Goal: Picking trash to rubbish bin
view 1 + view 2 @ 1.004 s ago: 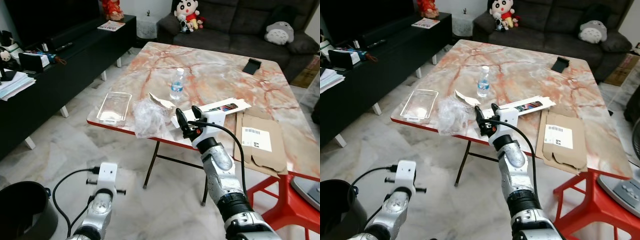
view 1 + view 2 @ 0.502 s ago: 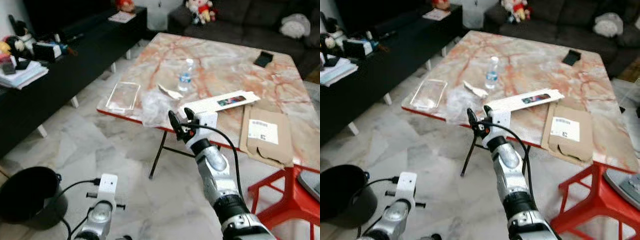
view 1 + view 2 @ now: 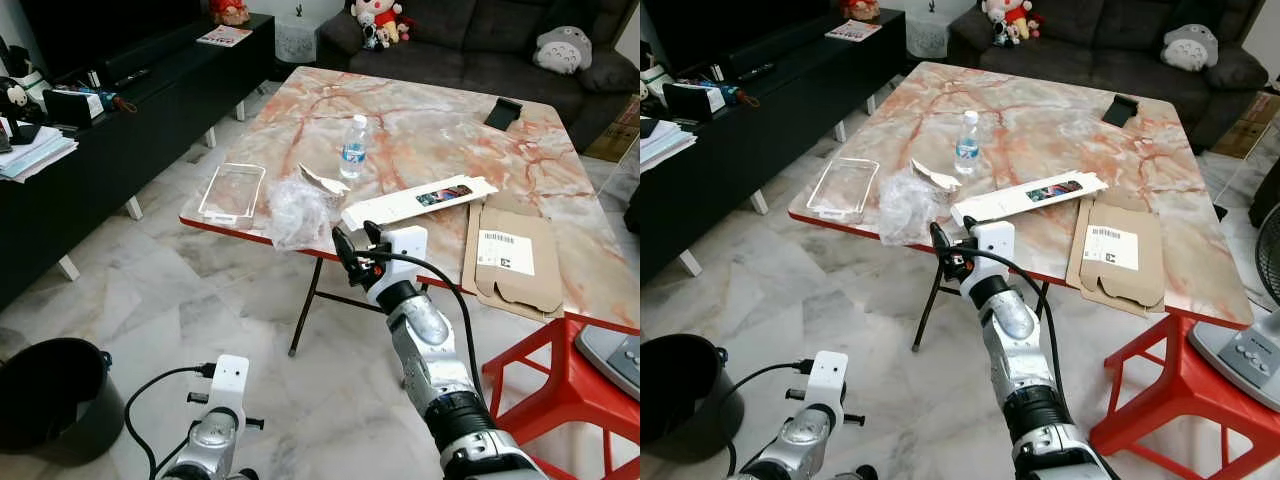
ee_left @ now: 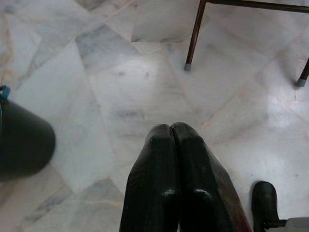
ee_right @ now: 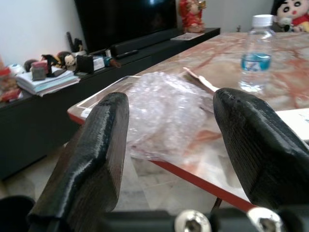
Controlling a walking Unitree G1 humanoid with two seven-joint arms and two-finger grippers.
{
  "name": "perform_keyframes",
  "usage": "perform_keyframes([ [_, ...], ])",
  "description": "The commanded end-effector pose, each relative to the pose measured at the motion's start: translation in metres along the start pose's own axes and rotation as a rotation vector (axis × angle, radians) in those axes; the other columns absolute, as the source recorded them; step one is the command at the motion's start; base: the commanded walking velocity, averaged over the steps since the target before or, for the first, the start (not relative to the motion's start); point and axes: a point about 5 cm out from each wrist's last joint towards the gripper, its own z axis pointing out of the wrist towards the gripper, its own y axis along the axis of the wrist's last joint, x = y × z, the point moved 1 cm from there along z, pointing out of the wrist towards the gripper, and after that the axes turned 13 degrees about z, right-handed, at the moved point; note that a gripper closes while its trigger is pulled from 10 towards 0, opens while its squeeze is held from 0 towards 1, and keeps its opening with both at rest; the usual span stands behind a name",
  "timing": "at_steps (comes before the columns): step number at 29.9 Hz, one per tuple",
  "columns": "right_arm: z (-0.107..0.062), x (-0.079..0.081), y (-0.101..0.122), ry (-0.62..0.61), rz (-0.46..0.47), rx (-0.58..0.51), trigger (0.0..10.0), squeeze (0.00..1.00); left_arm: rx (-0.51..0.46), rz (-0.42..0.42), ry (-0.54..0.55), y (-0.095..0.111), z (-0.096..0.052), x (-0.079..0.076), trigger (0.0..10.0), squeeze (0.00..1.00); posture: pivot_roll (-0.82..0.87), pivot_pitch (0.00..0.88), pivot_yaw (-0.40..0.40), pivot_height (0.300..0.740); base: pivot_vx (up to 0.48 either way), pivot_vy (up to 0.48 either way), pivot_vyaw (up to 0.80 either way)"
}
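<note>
- Your right pincer (image 3: 352, 240) is spread wide, held at the near edge of the marble worktop (image 3: 430, 140), just short of the crumpled clear plastic wrap (image 3: 296, 212) lying at that edge.
- Your left pincer (image 4: 175, 140) hangs low over the floor, fingers pressed together.
- The black bin (image 3: 48, 395) stands on the floor to your left.

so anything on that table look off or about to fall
The crumpled plastic wrap sits at the table's near edge and bulges past the red rim, so it could slip off. The right gripper, fingers open, is beside it. The bottle stands upright.
</note>
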Motion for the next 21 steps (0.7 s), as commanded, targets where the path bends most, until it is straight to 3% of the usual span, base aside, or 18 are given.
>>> perform_keyframes([
  [1,0.0028,0.0036,0.0059,0.012,-0.008,-0.017,10.0,0.00,0.021,0.028,-0.020,-0.0055,-0.0014,-0.0029,10.0,0.00,-0.10,0.052,-0.086,0.740,0.266,0.000,0.61],
  [21,0.0041,0.0019,0.0078,-0.013,0.032,-0.025,10.0,0.00,0.012,0.046,-0.029,-0.0049,-0.0017,-0.0050,10.0,0.00,-0.10,0.038,-0.081,0.740,0.325,0.000,0.00],
])
